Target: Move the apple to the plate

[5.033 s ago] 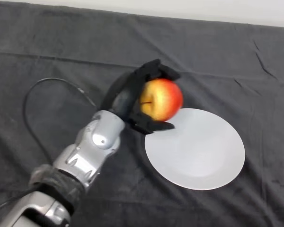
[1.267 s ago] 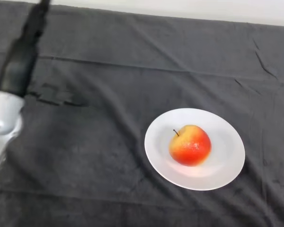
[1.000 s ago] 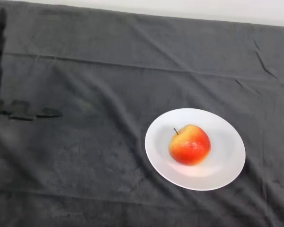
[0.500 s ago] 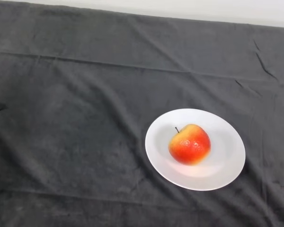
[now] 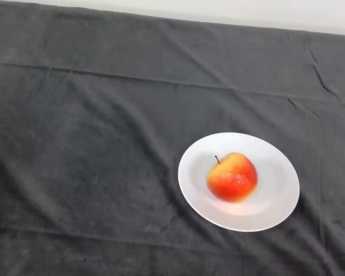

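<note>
A red and yellow apple (image 5: 232, 177) with a short dark stem sits upright in the middle of a round white plate (image 5: 279, 201). The plate lies on the dark cloth at the right of the head view.
The dark cloth (image 5: 92, 144) covers the whole table, with a few folds and creases. A pale strip (image 5: 218, 8) runs along the table's far edge at the top of the view.
The hand held the apple over the plate's left rim, set it on the plate and let go. The arm then drew away to the left and left the view.
</note>
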Tool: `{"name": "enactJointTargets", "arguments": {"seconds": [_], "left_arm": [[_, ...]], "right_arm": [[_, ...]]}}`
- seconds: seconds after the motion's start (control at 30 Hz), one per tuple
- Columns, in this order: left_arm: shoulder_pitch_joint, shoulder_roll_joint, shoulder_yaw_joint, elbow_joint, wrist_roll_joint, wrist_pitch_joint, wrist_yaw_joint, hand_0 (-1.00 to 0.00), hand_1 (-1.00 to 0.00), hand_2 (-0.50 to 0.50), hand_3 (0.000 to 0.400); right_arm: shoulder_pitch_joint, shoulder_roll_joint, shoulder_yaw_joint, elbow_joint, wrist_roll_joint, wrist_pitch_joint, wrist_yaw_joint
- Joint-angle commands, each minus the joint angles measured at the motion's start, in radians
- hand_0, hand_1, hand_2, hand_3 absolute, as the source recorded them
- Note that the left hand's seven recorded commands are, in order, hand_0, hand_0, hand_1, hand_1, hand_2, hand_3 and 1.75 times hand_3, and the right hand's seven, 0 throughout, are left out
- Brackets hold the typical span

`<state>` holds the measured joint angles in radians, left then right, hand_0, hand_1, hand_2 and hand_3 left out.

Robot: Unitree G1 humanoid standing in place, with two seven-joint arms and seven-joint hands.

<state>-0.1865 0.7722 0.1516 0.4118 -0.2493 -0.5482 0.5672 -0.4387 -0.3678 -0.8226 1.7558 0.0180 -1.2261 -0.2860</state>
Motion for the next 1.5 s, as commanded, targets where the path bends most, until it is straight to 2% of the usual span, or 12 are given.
{"name": "enactJointTargets", "arguments": {"seconds": [0.03,1.5], "left_arm": [[-0.016,-0.013,0.051,0.024,0.029,0.01,0.001,0.0,0.0,0.0,0.0],[-0.031,-0.104,0.154,-0.014,0.114,0.056,-0.104,0.0,0.0,0.0,0.0]], "right_arm": [[0.122,0.129,-0.002,0.051,0.0028,0.024,-0.0015],[0.122,0.129,0.0019,0.049,0.0075,0.025,-0.0004]]}}
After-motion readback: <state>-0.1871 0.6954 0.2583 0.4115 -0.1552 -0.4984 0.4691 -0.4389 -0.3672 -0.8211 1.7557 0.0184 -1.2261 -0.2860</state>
